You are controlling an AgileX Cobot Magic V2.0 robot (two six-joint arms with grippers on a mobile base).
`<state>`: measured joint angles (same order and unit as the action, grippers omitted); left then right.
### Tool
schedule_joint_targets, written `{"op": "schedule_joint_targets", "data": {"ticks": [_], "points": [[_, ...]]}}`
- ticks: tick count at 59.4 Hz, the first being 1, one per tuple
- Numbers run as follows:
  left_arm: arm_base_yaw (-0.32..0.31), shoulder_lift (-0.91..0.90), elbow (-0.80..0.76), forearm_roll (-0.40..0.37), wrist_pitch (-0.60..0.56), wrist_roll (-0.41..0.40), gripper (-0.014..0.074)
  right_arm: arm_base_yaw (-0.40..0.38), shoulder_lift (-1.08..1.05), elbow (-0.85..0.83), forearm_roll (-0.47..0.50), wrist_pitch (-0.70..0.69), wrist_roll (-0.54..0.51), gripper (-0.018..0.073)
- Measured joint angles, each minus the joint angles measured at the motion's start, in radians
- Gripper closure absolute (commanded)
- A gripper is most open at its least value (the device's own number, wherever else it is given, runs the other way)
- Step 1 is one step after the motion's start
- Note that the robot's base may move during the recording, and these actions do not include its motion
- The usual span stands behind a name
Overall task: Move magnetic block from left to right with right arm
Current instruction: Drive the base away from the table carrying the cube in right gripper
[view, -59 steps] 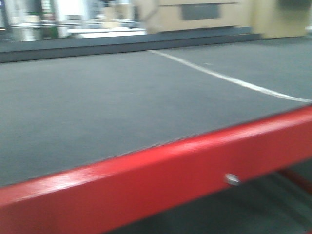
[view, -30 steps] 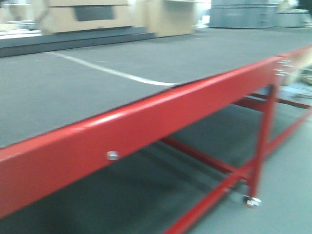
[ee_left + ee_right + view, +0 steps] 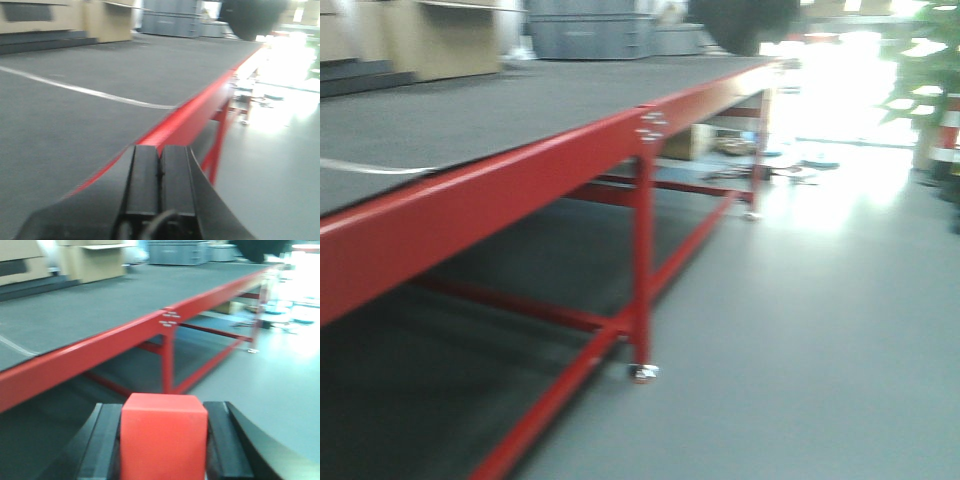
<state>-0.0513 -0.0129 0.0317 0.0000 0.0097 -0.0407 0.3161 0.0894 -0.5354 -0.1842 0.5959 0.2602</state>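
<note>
In the right wrist view the magnetic block (image 3: pixel 164 445), a plain red cube, fills the space between the two black fingers of my right gripper (image 3: pixel 165 410). The gripper is shut on it, one finger pressed to each side face. It hangs beyond the table's red edge rail (image 3: pixel 100 347), over the floor. My left gripper (image 3: pixel 161 150) is shut with nothing in it, its fingers pressed together above the table's dark grey top (image 3: pixel 75 115) near the red edge. Neither gripper appears in the front view.
A long red-framed table (image 3: pixel 520 170) with a white line (image 3: pixel 370 167) on its top runs away to the left. Its leg ends in a caster (image 3: pixel 642 372). Grey floor (image 3: pixel 800 330) lies to the right. Grey crates (image 3: pixel 590 35) and a plant (image 3: pixel 930 60) stand far off.
The front view has swung to the right: the table edge and white line slid left, and the table leg, floor and bright far end came into sight.
</note>
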Motion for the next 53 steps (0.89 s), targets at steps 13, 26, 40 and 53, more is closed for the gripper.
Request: {"op": "schedule_joint_targets", "data": {"ticks": [13,26,40,53], "points": [[0.0,0.0,0.0,0.0,0.0,0.0,0.0713,0.0,0.0,0.0,0.0,0.0,0.0,0.0419],[0.0,0.0,0.0,0.0,0.0,0.0,0.0713,0.0,0.0,0.0,0.0,0.0,0.0,0.0419],[0.0,0.0,0.0,0.0,0.0,0.0,0.0713,0.0,0.0,0.0,0.0,0.0,-0.002,0.0419],[0.0,0.0,0.0,0.0,0.0,0.0,0.0713,0.0,0.0,0.0,0.0,0.0,-0.002,0.0419]]}}
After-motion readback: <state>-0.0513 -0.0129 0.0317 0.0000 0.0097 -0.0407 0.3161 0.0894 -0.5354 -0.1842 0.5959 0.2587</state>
